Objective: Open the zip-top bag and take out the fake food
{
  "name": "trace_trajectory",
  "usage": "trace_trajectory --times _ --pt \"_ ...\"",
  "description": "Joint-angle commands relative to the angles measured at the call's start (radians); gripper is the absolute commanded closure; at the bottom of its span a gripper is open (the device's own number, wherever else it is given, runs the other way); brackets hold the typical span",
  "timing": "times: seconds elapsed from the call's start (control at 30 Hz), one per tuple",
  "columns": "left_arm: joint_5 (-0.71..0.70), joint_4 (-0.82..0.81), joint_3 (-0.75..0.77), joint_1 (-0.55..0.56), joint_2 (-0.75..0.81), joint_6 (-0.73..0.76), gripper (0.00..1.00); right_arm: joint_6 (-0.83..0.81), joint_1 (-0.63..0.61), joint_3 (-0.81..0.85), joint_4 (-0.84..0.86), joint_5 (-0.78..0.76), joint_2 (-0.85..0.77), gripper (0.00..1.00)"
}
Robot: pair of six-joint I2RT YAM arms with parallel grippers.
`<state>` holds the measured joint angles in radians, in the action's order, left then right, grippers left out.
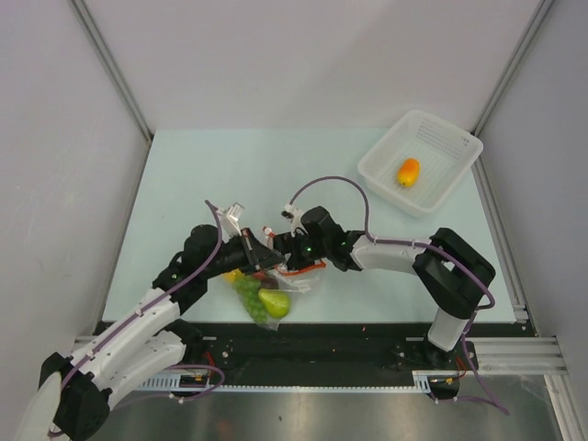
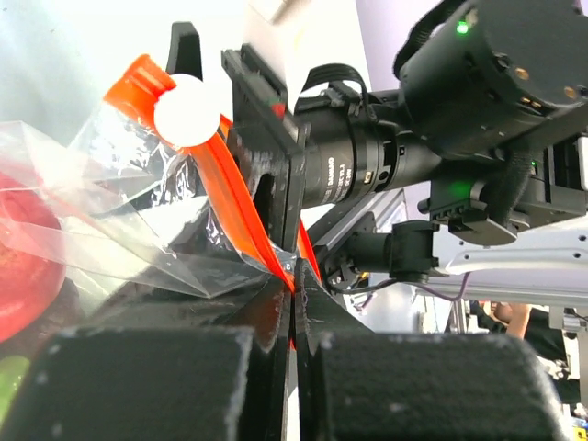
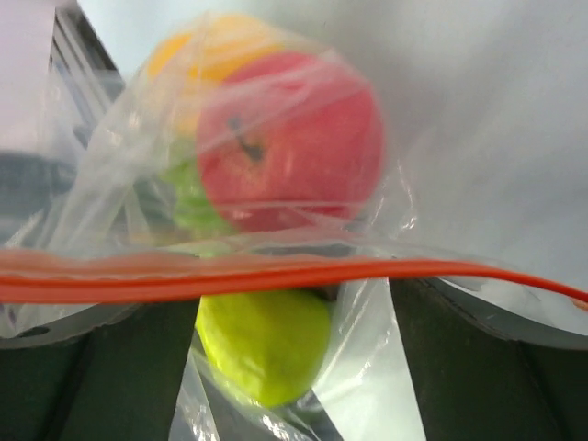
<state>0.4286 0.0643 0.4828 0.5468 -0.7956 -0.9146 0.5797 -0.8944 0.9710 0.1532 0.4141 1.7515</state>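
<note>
Partly done: one orange-yellow oval plastic fruit (image 1: 409, 171) already in white mesh basket (image 1: 457, 145) far right, glossy red apple (image 3: 294, 138) and yellow-green pear (image 3: 265, 342) not yet out of clear crinkly zip-top bag (image 1: 268, 296) near middle of worktop (image 1: 184, 184), its orange-red strip (image 2: 231, 197) pinched in clenched left claw (image 2: 292, 287), right claw (image 3: 294, 312) released beside it.

From above, the left end effector (image 1: 271, 260) and right end effector (image 1: 287, 256) sat together over the zip-top bag (image 1: 276, 292), hiding its mouth. In the left wrist view the red apple (image 2: 20, 266) was cut off at nine o'clock. The right wrist view was blurred, and the zip strip (image 3: 276, 276) ran off at three and nine o'clock.
</note>
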Motion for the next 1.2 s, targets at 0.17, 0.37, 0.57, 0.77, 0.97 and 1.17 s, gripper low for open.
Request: trace_trajectory --times 0.17,0.37,0.57,0.77,0.97,1.17 --pt "-0.028 0.026 0.089 -0.005 0.001 0.022 1.00 -0.167 -0.035 0.031 -0.081 0.205 -0.053 0.36" --pt "-0.027 0.035 0.093 -0.007 -0.011 0.033 1.00 -0.161 -0.073 -0.012 -0.023 0.241 -0.050 0.46" --pt "-0.024 0.014 0.060 -0.005 0.019 0.003 1.00 -0.123 -0.112 -0.043 0.051 0.288 -0.021 0.52" --pt "-0.027 0.031 0.063 -0.005 0.022 0.011 1.00 -0.086 -0.124 -0.069 0.118 0.331 -0.015 0.34" --pt "-0.025 0.032 0.054 -0.005 0.027 0.011 1.00 -0.100 -0.159 -0.072 0.117 0.338 0.017 0.29" --pt "-0.030 0.034 0.031 -0.005 0.039 0.006 1.00 -0.080 -0.163 -0.077 0.152 0.296 0.084 0.27"
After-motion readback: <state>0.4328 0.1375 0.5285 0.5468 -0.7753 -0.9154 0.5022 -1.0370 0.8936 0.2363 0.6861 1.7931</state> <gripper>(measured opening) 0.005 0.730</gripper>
